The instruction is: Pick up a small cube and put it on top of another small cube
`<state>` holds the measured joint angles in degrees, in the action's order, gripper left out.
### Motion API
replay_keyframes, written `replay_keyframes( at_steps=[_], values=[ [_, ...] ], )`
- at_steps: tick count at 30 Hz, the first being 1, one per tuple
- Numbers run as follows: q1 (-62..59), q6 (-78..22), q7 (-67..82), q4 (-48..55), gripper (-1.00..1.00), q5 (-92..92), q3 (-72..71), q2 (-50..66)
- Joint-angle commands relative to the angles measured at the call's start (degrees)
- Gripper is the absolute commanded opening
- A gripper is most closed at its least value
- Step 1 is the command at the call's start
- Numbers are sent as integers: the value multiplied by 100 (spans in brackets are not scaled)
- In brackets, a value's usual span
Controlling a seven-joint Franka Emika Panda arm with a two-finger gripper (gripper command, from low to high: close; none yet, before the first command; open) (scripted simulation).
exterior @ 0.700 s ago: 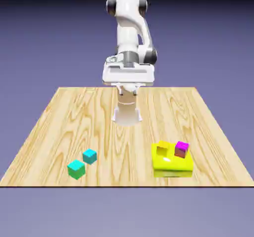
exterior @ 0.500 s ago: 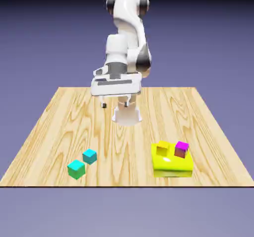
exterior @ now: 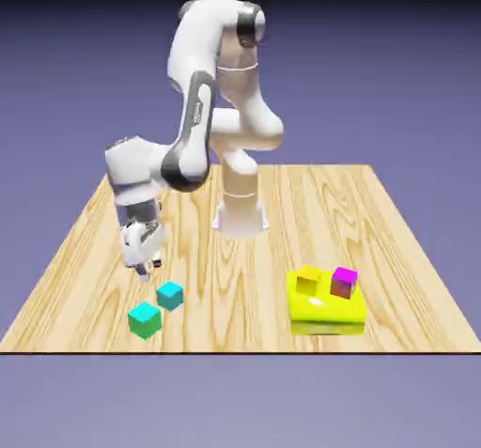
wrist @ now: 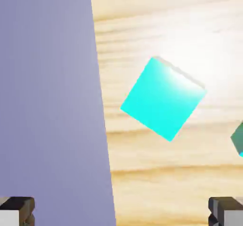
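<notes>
Near the table's [exterior: 235, 249] front edge, exterior view's left, turquoise cube [exterior: 144, 319] sits just beside the cyan cube [exterior: 170, 295], apart. Gripper [exterior: 144, 270] hovers above them, jaws spread wide, empty. Suggest: center over turquoise, rotate to square its flat faces, descend straight. Both glossy, sharp-edged; table is wood-grain.

No readable text, labels, brands or nos. anywhere in either view.
</notes>
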<state>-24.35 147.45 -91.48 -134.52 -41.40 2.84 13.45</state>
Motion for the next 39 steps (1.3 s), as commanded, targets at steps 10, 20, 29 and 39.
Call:
replay_keyframes(
  at_steps=[10, 20, 29, 39],
  values=[
    [-444, 195, -201, 763, 0, -1342, -362, 1695],
    [-10, -908, 57, 386, -100, -17, 398, 552],
    [1028, -2249, 2300, 310, -100, 1699, 1360, 91],
    [1481, -1957, 3717, -91, -100, 2014, 1555, 516]
  ],
)
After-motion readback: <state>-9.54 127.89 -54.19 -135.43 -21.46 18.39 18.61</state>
